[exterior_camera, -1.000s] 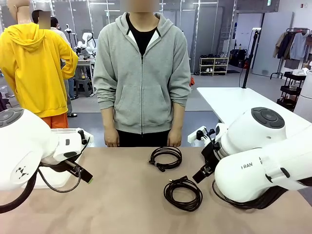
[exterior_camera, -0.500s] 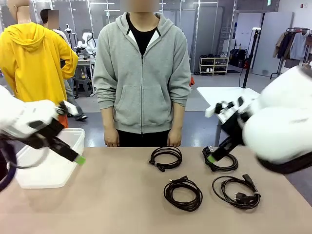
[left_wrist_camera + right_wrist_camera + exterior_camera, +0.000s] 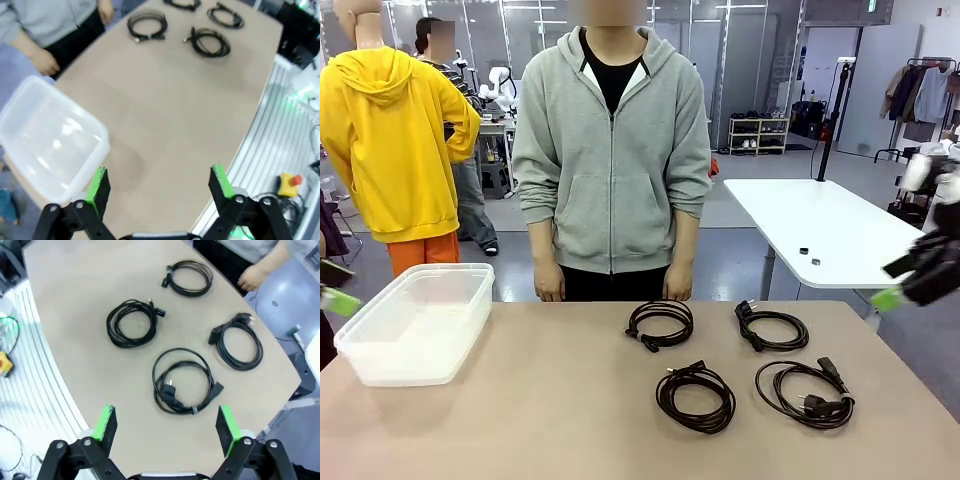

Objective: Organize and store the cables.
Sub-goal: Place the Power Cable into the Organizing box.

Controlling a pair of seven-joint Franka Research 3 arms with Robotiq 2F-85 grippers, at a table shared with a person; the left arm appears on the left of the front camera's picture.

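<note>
Several cables lie as black round coils on the tan table: one at the far middle, one at the far right, one nearer the middle and one at the near right with plugs. My left gripper hovers at the picture's left edge, open and empty, high above the table beside the clear bin. At the right edge my right gripper hangs open and empty, high above the coils, with the plugged coil closest below it.
A clear plastic bin stands at the table's left end, nothing in it. The person in a grey hoodie stands at the far edge, hands hanging just behind the table. A white table stands beyond at the right.
Both arms have swung up and outward from over the table to the picture's edges, uncovering the bin and the right-hand coils. The cables have not moved.
</note>
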